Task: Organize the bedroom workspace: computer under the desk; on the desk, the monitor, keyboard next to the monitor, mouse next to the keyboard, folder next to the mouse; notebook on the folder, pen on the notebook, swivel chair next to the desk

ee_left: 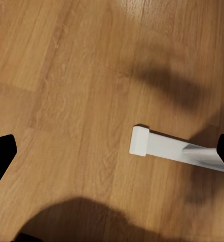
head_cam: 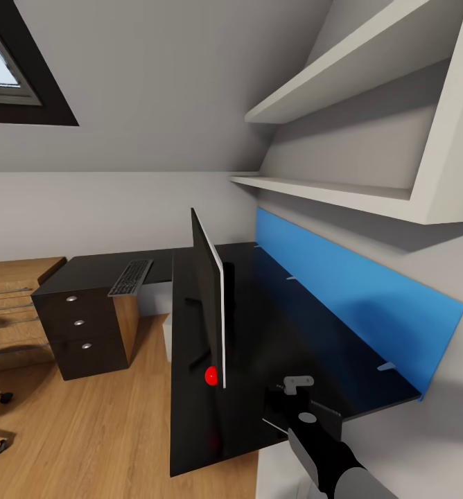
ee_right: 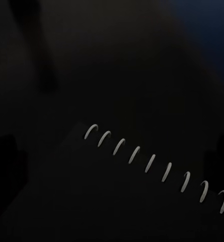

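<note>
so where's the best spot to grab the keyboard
Take the keyboard across its narrow width, coming down from above. It lies flat on the desk and is too slim for a grip from the side. Its near end seems to poke past the desk's front edge, so that end probably gives the most room underneath.

No text, label, brand, number or sign is showing legibly in any of the views. The nearest thing to a mark is a plain red dot glowing at the lower near corner of the monitor [head_cam: 209,305], which is standing on the black desk [head_cam: 273,346]; it is carrying no letters. The keys of the keyboard [head_cam: 130,276], lying at the far left end of the desk, are appearing too small to read.
</note>
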Robot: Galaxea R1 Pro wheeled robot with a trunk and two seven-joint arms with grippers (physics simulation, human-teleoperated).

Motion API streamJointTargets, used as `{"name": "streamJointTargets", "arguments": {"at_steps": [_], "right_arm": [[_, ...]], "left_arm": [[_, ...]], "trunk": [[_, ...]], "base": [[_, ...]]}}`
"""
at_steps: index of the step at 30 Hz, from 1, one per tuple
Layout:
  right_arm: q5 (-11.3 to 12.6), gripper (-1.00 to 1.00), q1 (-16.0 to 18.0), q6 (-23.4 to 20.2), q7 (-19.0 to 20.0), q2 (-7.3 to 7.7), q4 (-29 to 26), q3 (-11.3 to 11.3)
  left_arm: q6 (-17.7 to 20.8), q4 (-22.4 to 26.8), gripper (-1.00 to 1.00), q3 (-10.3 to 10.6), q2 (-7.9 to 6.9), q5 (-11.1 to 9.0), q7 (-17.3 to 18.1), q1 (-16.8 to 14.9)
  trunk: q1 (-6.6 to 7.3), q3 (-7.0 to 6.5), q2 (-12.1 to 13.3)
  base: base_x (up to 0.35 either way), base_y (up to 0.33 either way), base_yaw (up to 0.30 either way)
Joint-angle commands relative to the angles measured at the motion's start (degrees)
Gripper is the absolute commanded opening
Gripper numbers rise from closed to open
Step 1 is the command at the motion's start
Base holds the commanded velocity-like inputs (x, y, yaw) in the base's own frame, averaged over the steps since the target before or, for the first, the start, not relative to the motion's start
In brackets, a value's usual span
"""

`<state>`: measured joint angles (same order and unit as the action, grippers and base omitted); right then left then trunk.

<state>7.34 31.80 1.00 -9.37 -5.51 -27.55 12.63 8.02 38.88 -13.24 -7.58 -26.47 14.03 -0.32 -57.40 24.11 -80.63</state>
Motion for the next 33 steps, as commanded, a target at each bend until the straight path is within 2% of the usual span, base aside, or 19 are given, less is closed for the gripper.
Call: {"name": "streamJointTargets", "arguments": {"at_steps": [1, 15, 24, 27, 28, 33], "right_arm": [[0.7, 1.00, 0.0, -0.1, -0.5, 0.06, 0.1, 0.5], [0.7, 1.00, 0.0, -1.2, -0.5, 0.33, -3.5, 0.3], [0.8, 1.00, -1.5, -9.0, -0.5, 0.46, -17.4, 0.2], [0.8, 1.00, -5.3, -13.3, -0.6, 0.59, -25.3, 0.2], [0.8, 1.00, -7.6, -15.2, -0.6, 0.73, -30.1, 0.1], [0.8, 1.00, -9.5, -16.3, -0.6, 0.91, -34.0, 0.1]], "left_arm": [[0.6, 0.1, 1.00, -0.2, 0.03, -0.6, 0.3, 0.0], [0.6, 0.0, 1.00, -0.2, 0.28, -0.7, 0.1, 0.0], [0.6, -0.3, 1.00, -0.2, 0.29, -0.7, 0.1, 0.0], [0.6, -1.1, 1.00, -0.1, 0.29, -0.7, 0.1, 0.0], [0.6, -1.5, 1.00, -0.1, 0.29, -0.6, 0.1, 0.0], [0.6, -1.7, 1.00, -0.1, 0.29, -0.6, 0.1, 0.0]], "trunk": [[0.00, 0.08, 0.0], [0.00, 0.08, 0.0], [0.00, 0.08, 0.0], [0.00, 0.08, 0.0], [0.00, 0.08, 0.0], [0.00, 0.08, 0.0]], "base": [[0.000, 0.000, 0.000], [0.000, 0.000, 0.000], [0.000, 0.000, 0.000], [0.000, 0.000, 0.000], [0.000, 0.000, 0.000], [0.000, 0.000, 0.000]]}}
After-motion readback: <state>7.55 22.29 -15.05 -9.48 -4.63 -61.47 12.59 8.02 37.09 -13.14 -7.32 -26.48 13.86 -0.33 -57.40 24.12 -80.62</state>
